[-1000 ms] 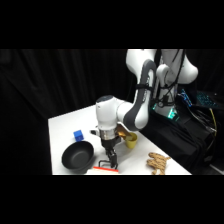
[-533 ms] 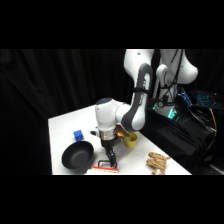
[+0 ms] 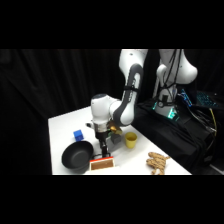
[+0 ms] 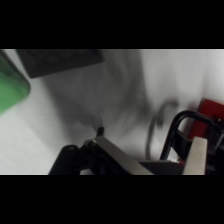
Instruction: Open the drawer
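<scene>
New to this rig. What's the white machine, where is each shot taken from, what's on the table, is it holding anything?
The white machine is a robot arm with a two-finger hand, reaching down over a white table. One picture comes from a fixed camera beside the table; the other from a camera on the arm's wrist, looking past the hand at the tabletop.

On the table: a black bowl, a blue block, a yellow cup, a tan heap I cannot identify, and the small drawer with its red-orange front.

The hand is right above the drawer. In the wrist view the drawer's black loop handle sits close by the hand's parts, but it is not gripped.
</scene>
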### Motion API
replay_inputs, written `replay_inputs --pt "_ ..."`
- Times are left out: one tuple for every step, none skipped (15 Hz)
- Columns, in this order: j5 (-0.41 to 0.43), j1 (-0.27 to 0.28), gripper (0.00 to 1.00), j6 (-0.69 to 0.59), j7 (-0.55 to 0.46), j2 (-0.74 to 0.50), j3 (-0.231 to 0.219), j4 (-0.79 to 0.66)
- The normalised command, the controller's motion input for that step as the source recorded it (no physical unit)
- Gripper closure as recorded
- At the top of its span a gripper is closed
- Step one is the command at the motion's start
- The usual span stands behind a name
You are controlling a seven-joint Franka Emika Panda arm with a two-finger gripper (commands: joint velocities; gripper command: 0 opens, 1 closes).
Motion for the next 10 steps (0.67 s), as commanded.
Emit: replay_inputs --pt "-0.102 -0.079 0.00 0.14 -0.13 -0.13 -0.110 -0.18" --pt "-0.120 -0.050 0.00 0.14 -0.11 -0.13 -0.121 -0.19" --pt "-0.143 -0.021 0.00 0.16 -0.09 -0.14 -0.140 -0.21" --pt "-0.160 0.002 0.00 0.16 -0.07 -0.16 -0.151 -0.22" --pt "-0.164 0.015 0.00 0.16 -0.05 -0.18 -0.152 -0.23" --pt "-0.160 0.020 0.00 0.16 -0.04 -0.21 -0.143 -0.24" --pt "-0.150 0.017 0.00 0.15 -0.04 -0.24 -0.123 -0.25" --pt "-0.132 0.006 0.00 0.11 -0.04 -0.28 -0.092 -0.27" --pt "-0.126 0.013 0.00 0.11 -0.04 -0.30 -0.082 -0.28" --pt "-0.125 0.028 0.00 0.10 -0.03 -0.35 -0.079 -0.32"
